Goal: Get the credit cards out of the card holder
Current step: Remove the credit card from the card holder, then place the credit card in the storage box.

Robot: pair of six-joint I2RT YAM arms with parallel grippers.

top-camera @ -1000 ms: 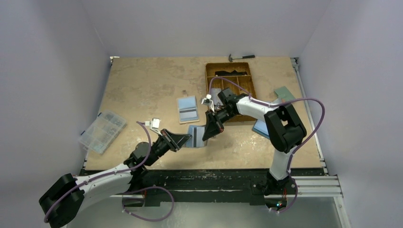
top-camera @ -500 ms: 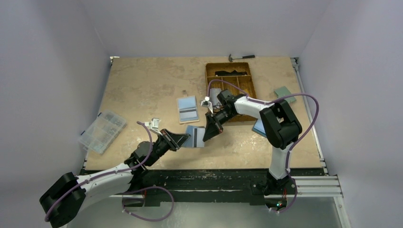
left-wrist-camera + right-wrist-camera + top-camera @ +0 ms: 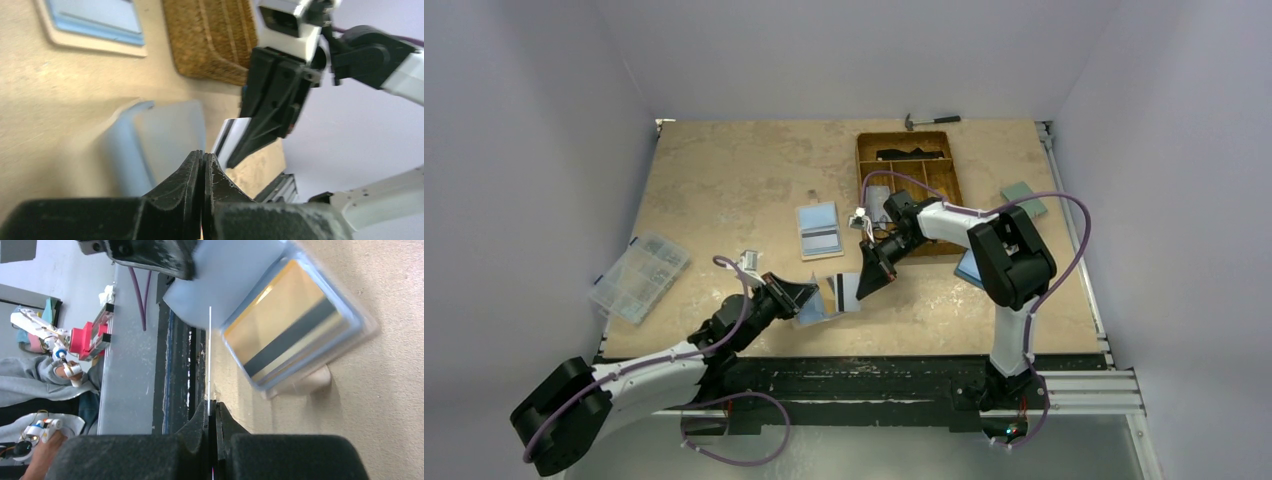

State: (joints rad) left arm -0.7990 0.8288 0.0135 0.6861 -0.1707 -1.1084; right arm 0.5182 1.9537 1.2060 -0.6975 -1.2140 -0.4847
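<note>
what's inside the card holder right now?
One dark-striped card sits in a pocket of the card holder. Anything beneath it is hidden. The right fingers pinch a second card, outside the holder.

In the left wrist view the card holder (image 3: 150, 137) is smeared by blur, and its near edge disappears behind the pressed-together fingertips of the left hand (image 3: 203, 160). Beyond the holder, the brown tray (image 3: 210, 40) runs off the top edge. In the right wrist view the card (image 3: 209, 355) pinched in the right hand (image 3: 212, 409) shows only edge-on, its face unseen. From above, a flat blue thing (image 3: 968, 270) right of the holder lies partly under the right arm (image 3: 1009, 255).
</note>
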